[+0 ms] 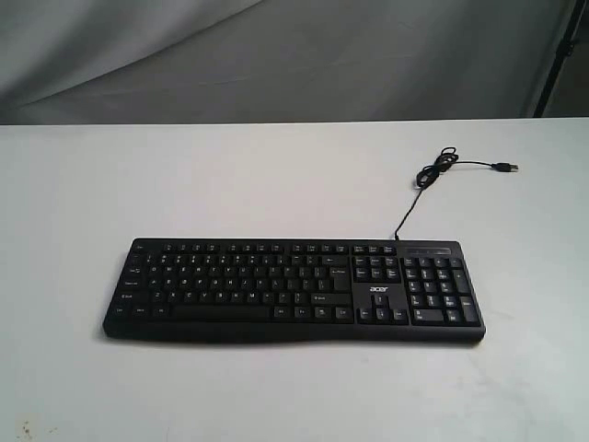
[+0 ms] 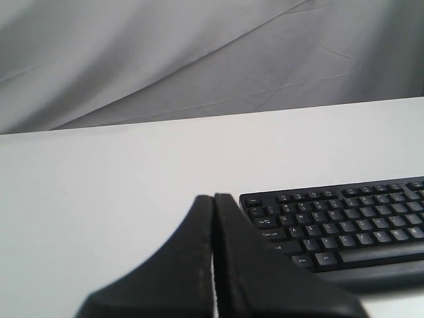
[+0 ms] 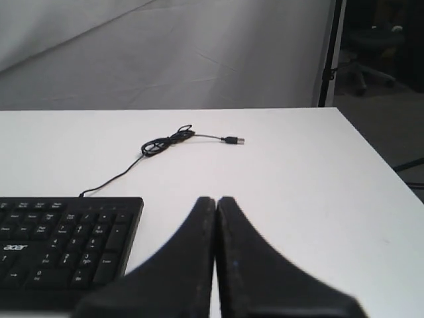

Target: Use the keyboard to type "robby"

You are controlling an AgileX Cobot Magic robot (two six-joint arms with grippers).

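The black keyboard [image 1: 293,289] with white legends and an "acer" logo lies flat across the middle of the white table. Its thin cable [image 1: 429,180] runs back to a small coil and a loose USB plug [image 1: 504,168]. Neither arm shows in the exterior view. In the left wrist view my left gripper [image 2: 213,197] is shut and empty, beside the keyboard's [image 2: 344,228] Esc-and-Tab end. In the right wrist view my right gripper [image 3: 216,199] is shut and empty too, just off the keyboard's [image 3: 63,242] number-pad end.
The white table [image 1: 83,193] spreads wide around the keyboard, backed by a grey cloth [image 1: 276,55]. A dark stand pole [image 1: 560,55] rises at the far right. The table's right edge [image 3: 381,162] drops off, with an office chair [image 3: 371,46] beyond.
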